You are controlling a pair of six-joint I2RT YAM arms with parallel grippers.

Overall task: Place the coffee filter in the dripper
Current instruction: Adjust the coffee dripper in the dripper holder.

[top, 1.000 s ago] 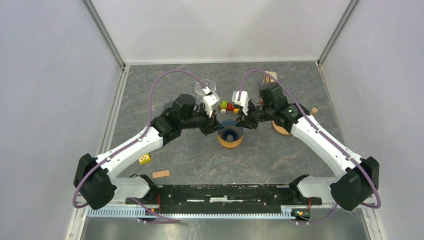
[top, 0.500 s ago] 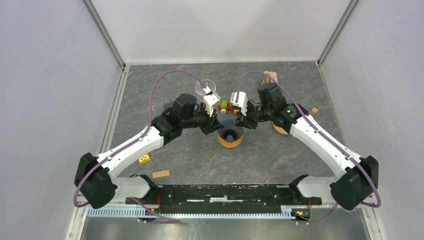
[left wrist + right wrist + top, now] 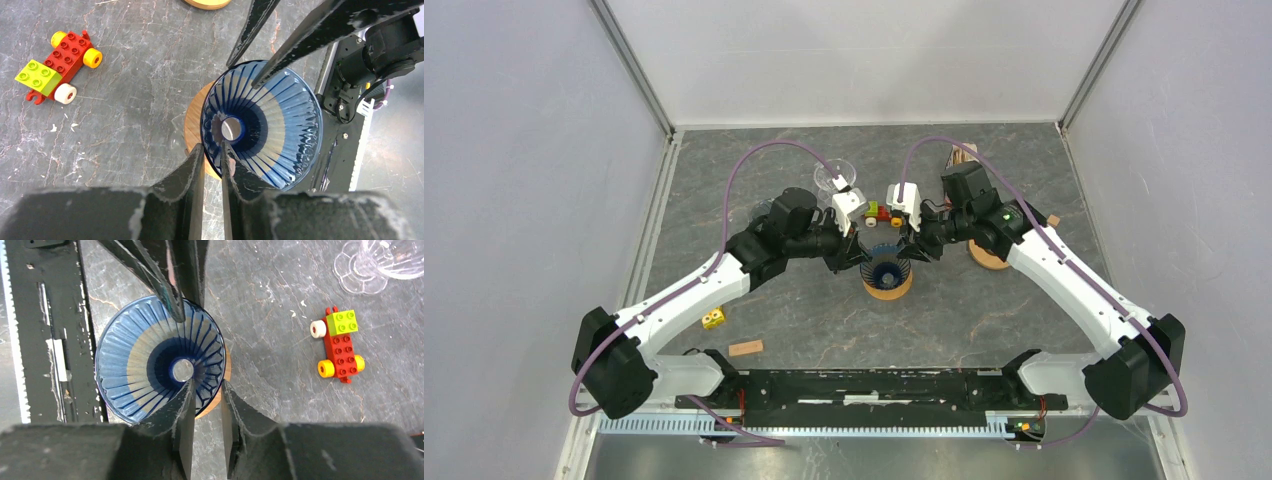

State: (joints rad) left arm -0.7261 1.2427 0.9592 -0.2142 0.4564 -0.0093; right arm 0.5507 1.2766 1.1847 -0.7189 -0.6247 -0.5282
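Observation:
The blue ribbed glass dripper [image 3: 886, 268] stands on its round wooden base in the middle of the table. It also shows in the left wrist view [image 3: 270, 117] and the right wrist view [image 3: 145, 355]. It holds no coffee filter, and I cannot make out a filter for certain in any view. My left gripper [image 3: 861, 253] [image 3: 210, 148] pinches the dripper's left rim, one finger inside and one outside. My right gripper [image 3: 911, 250] [image 3: 207, 383] is opening at the right rim, with a slightly wider gap.
A red and green toy brick car [image 3: 882, 213] [image 3: 57, 62] lies just behind the dripper. A clear glass [image 3: 832, 176] stands behind the left gripper. A wooden disc [image 3: 986, 258] lies under the right arm and a brown object [image 3: 965, 153] at the back. A yellow brick [image 3: 714, 318] and a wooden block [image 3: 745, 348] lie at front left.
My right gripper has opened a little at the dripper's rim, and the dripper has shifted very slightly to the right. Nothing else has moved.

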